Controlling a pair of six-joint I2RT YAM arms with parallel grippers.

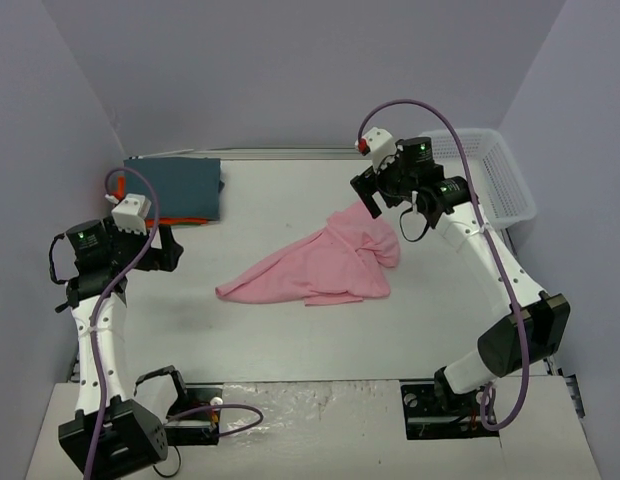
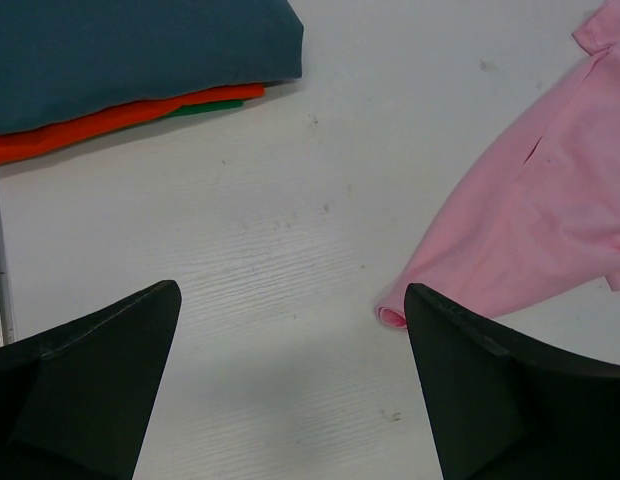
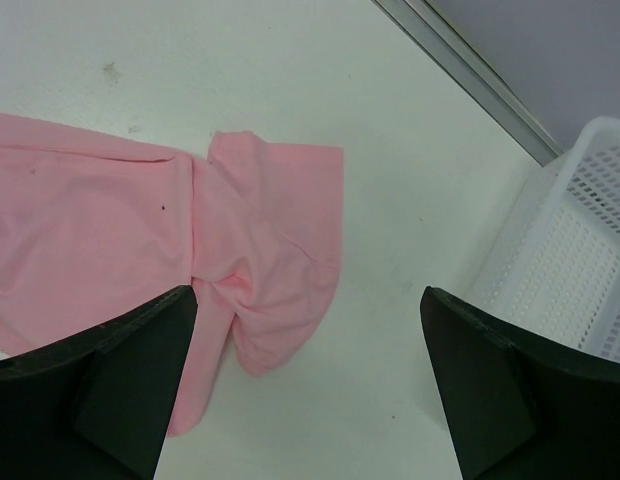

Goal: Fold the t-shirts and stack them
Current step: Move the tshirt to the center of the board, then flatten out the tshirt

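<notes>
Crumpled light pink cloth t-shirt (image 1: 315,265) lies unfolded in middle of white surface (image 1: 290,340), narrow end pointing to left side. Right jaws spread wide, holding nothing, above its sleeve edge. White plastic mesh basket (image 1: 495,175) near, not touching shirt. Left jaws spread wide, holding nothing, over bare surface between pink tip and far-left stack. There, folded dark slate blue-grey shirt (image 1: 175,185) lies on bright orange shirt (image 2: 120,118). Bare surface along near edge.

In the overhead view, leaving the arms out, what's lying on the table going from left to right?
folded shirt stack → crumpled pink t-shirt → white mesh basket
</notes>
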